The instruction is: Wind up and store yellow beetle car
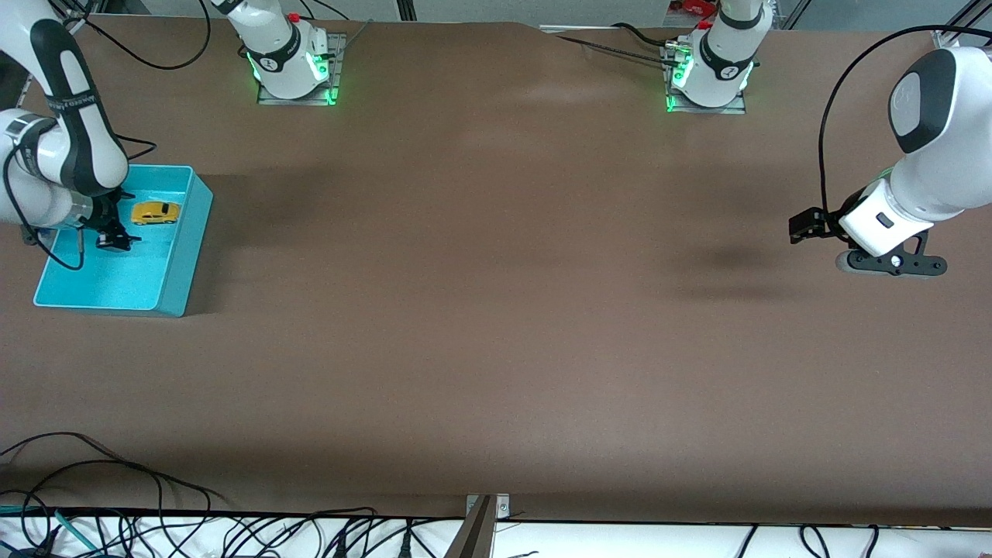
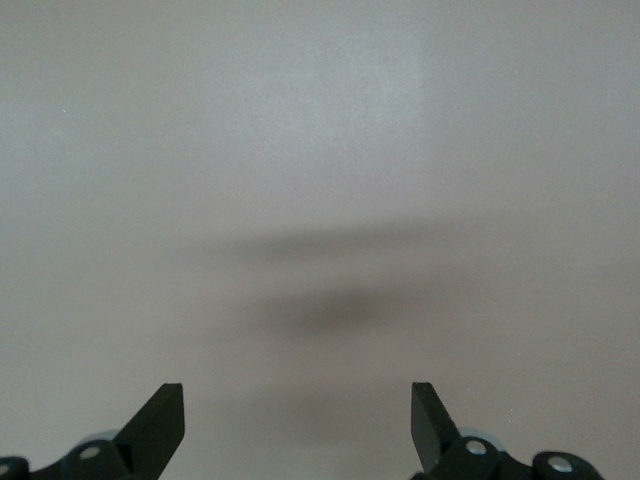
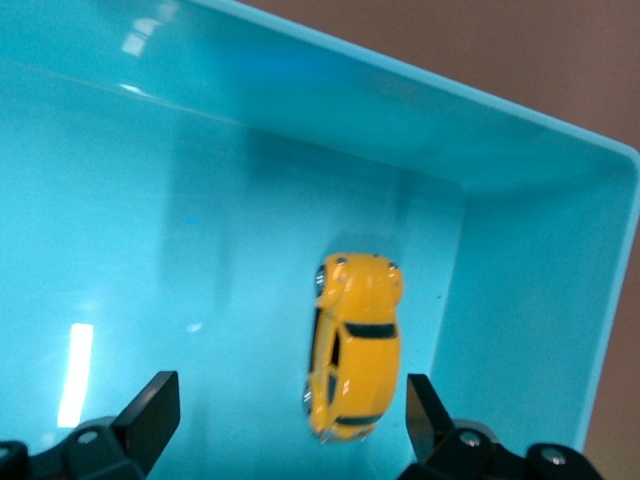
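The yellow beetle car (image 1: 156, 212) is seen lying inside the turquoise bin (image 1: 180, 267), near its twelve o'clock wall. Storing looks done. The right tool (image 1: 113, 239) hangs over the bin, wide open, empty. The left tool (image 1: 891, 262) waits, wide open, empty.

Only the brand name FRANKA ROBOTICS can be read, on the dark band of the right arm: the small round marks on the two white robot bases (image 1: 293, 58) at the top edge of the bench (image 1: 496, 310) are too tiny to make out.

Right tool (image 3: 285, 425) hangs with jaws spread; left tool (image 2: 298, 425) waits, likewise spread.
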